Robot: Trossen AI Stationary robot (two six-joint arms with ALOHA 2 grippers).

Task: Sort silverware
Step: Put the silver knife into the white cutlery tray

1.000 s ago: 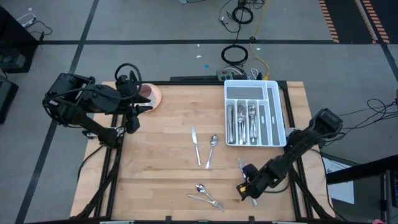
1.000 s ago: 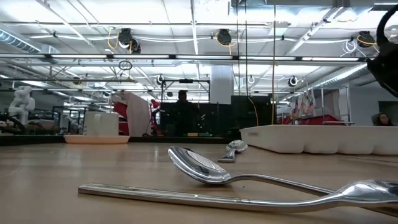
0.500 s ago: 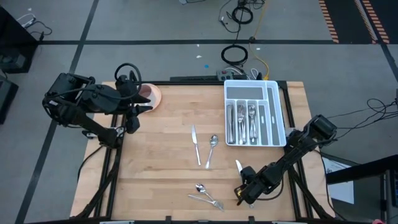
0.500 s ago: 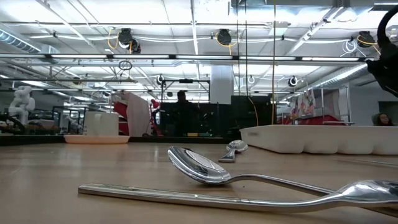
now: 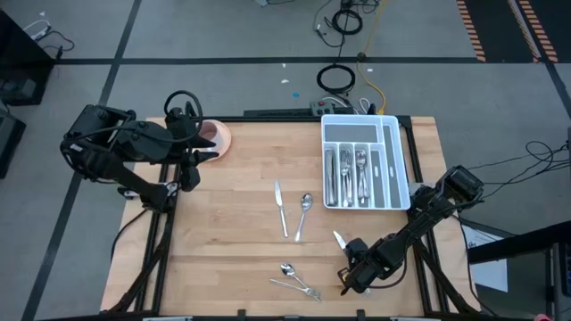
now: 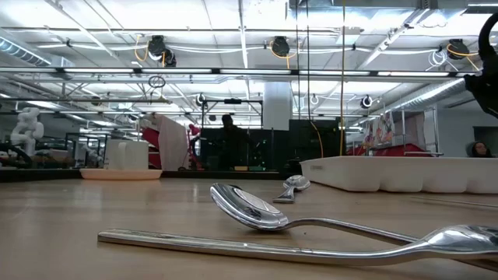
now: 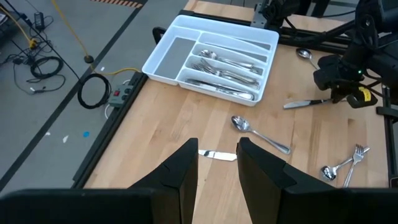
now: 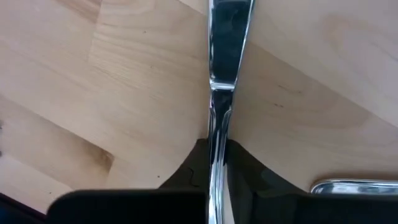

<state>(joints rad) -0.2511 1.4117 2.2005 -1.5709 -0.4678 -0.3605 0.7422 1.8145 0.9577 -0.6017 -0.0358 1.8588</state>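
a: the slim shiny metal table knife (image 8: 219, 93) near the table's front right — what's changed?

b: right gripper (image 5: 354, 267) has just clamped on its handle. a sec ago the fingers stood apart around it; now they're pinched on the handle, blade sticking out ahead over the wood. in the high view the blade (image 5: 338, 238) points up-left from the gripper, shifted a bit vs before, so i'd judge it's being picked up, tho i can't tell if it's off the table yet.

a: rest of the silverware?

b: unmoved. a knife (image 5: 280, 207) and a spoon (image 5: 304, 212) lie side by side mid-table, a spoon and fork cluster (image 5: 297, 281) sits near the front edge, just left of the right gripper, and another spoon lies by the right arm. several pcs already in the white plastic divided tray (image 5: 393, 152) at the back right.

a: left arm?

b: parked at the back left by the cup on its pink saucer (image 5: 214, 135). left gripper (image 7: 216, 163) is partly open, holding nothing, same as before.

a: so task-wise?

b: grip secured; next step prob carries the knife to the tray's knife slot. five loose pcs left after that, by my count.
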